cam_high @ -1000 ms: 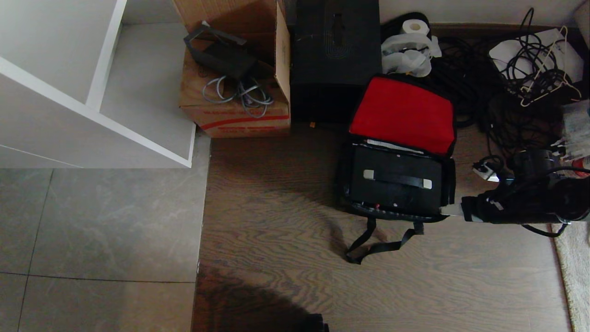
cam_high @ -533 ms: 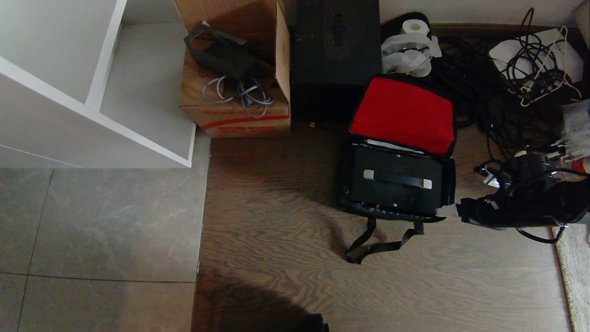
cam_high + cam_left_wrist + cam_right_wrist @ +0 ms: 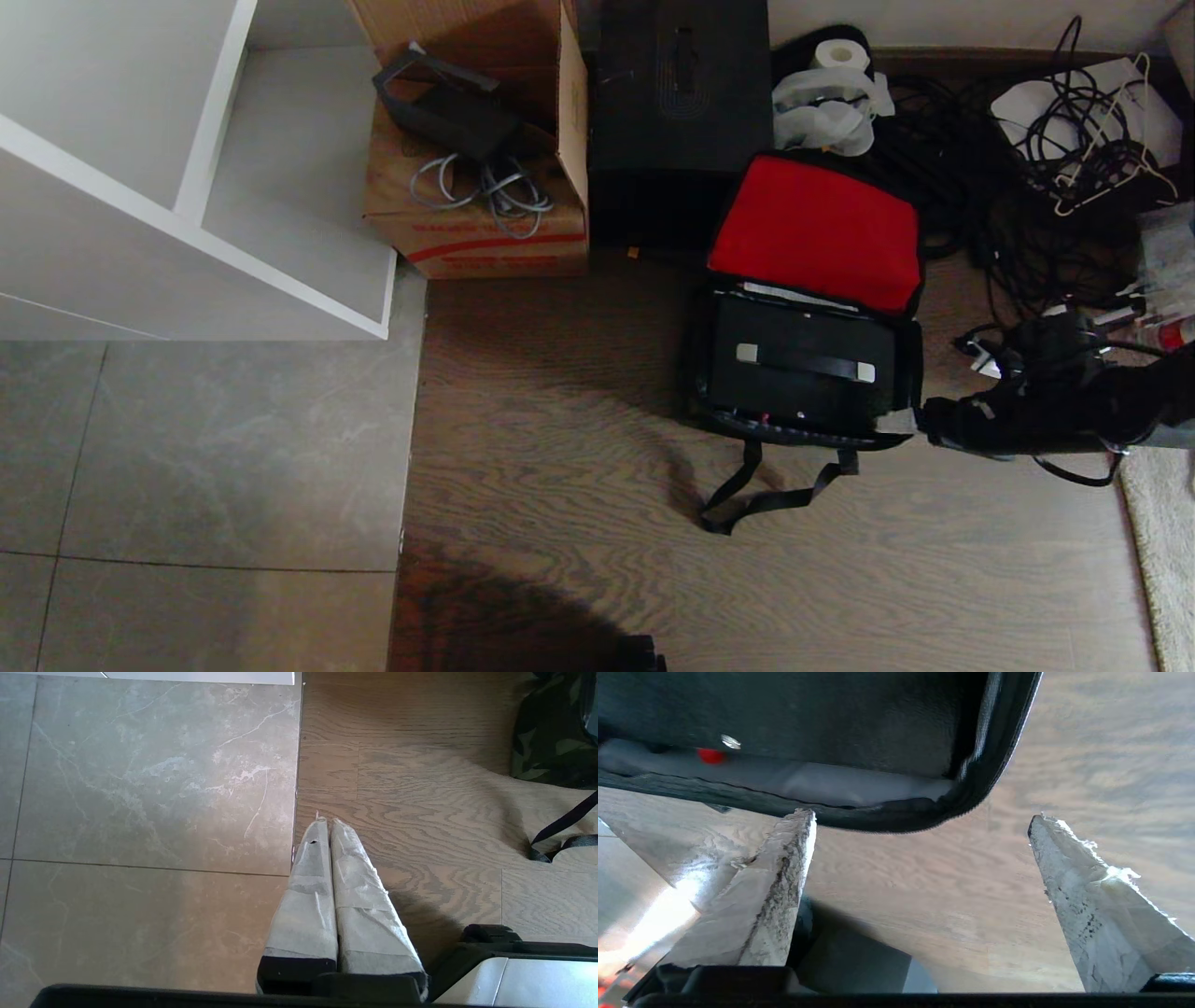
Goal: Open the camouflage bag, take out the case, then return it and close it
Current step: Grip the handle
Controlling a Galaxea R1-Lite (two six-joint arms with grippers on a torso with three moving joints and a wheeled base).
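**Bag open, case inside, right pincer spread at its corner**

The boxy soft camouflage bag [image 3: 808,373] sits on the brown wood-grain floor [image 3: 560,448] with its red-lined lid [image 3: 817,229] thrown back toward the far side. Inside it lies the black rectangular hard case [image 3: 803,373], its black top handle with silver ends [image 3: 806,363] facing up and a small red mark [image 3: 711,756] on its near side. The bag's black shoulder strap [image 3: 766,490] trails loose on the floor on the near side.

The right pincer [image 3: 920,826] hovers just beside the bag's near right corner, its two tape-wrapped fingers [image 3: 780,891] spread wide and holding nothing. The left pincer [image 3: 329,826] hangs well to the left of the bag over the seam between grey tile [image 3: 140,788] and wood, fingers pressed together, empty.

Beyond the bag stands a taller plain black box [image 3: 681,103], and left of that a brown cardboard box with a red stripe [image 3: 476,187]. Tangled black cables [image 3: 1008,187] spread to the far right.
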